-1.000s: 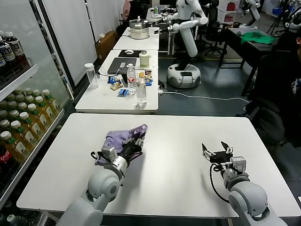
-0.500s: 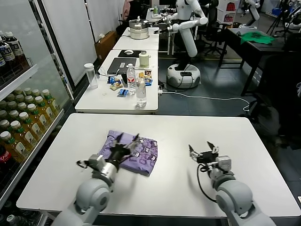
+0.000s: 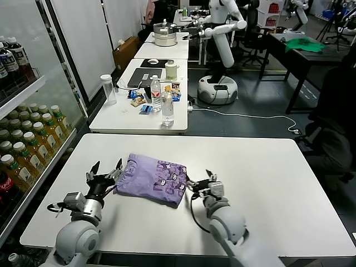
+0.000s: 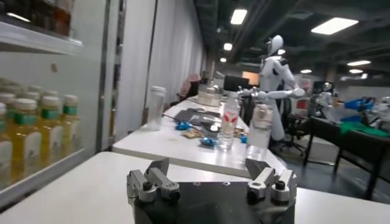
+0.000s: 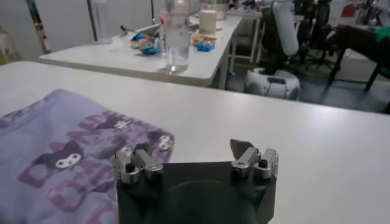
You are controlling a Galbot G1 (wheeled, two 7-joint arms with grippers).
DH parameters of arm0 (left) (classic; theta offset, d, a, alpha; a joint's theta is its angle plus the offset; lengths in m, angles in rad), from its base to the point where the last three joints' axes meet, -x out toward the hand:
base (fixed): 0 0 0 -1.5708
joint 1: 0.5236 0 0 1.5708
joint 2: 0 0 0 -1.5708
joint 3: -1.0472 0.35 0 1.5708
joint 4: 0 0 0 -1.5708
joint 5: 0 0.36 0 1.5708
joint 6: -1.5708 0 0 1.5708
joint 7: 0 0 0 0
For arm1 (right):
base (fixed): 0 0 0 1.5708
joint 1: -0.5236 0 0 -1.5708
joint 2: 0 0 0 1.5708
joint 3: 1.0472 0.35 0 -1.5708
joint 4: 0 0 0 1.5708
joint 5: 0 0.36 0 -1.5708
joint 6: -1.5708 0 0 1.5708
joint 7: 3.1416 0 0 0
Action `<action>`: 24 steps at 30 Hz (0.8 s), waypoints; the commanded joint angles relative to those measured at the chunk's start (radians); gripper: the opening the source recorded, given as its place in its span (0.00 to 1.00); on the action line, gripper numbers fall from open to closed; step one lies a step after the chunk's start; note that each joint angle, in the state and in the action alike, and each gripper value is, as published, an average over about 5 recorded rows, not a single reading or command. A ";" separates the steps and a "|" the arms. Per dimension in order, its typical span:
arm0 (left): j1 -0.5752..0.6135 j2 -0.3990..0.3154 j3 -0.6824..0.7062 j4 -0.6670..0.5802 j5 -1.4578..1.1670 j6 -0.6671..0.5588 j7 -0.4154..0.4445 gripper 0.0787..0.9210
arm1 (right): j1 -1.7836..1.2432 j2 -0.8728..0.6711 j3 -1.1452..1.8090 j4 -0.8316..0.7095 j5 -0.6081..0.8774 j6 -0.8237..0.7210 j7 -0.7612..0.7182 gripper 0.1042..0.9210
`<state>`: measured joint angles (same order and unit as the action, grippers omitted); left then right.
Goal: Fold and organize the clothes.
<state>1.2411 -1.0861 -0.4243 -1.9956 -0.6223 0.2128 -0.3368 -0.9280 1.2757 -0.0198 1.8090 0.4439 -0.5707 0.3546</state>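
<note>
The lavender T-shirt (image 3: 151, 181) lies folded and flat on the white table (image 3: 250, 161), with its dark printed graphic facing up. My left gripper (image 3: 105, 170) is open just off the shirt's left edge, holding nothing. Off the shirt's right edge, my right gripper (image 3: 200, 179) is open too, close to the cloth. In the right wrist view the shirt (image 5: 67, 152) lies beside the open right gripper (image 5: 195, 159), past one fingertip. The left wrist view shows the open left gripper (image 4: 210, 178) over bare table; the shirt is out of that view.
A second white table (image 3: 139, 114) behind holds water bottles (image 3: 167, 108), a tumbler and snacks. Shelves of bottled drinks (image 3: 22, 144) line the left side. Another robot (image 3: 222, 33) stands far back, and a green cloth (image 3: 303, 44) lies on a dark desk.
The left gripper has opened and let go of the shirt, then drawn back to the left. The shirt now lies flat. The right arm has swung left up to the shirt's right edge.
</note>
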 commanded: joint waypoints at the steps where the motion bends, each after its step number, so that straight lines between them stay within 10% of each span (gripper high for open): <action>1: 0.057 0.020 -0.074 -0.005 0.012 -0.026 -0.015 0.88 | 0.071 0.109 -0.097 -0.150 0.000 -0.007 0.041 0.88; 9: 0.052 0.020 -0.062 0.000 0.019 -0.027 -0.019 0.88 | 0.071 0.134 -0.083 -0.180 0.030 -0.007 0.043 0.85; 24: 0.059 0.021 -0.048 -0.004 0.021 -0.031 -0.019 0.88 | 0.161 0.040 0.011 -0.245 0.035 -0.007 -0.007 0.35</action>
<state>1.2947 -1.0667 -0.4689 -2.0028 -0.6040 0.1863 -0.3543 -0.8453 1.3550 -0.0553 1.6377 0.4769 -0.5751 0.3728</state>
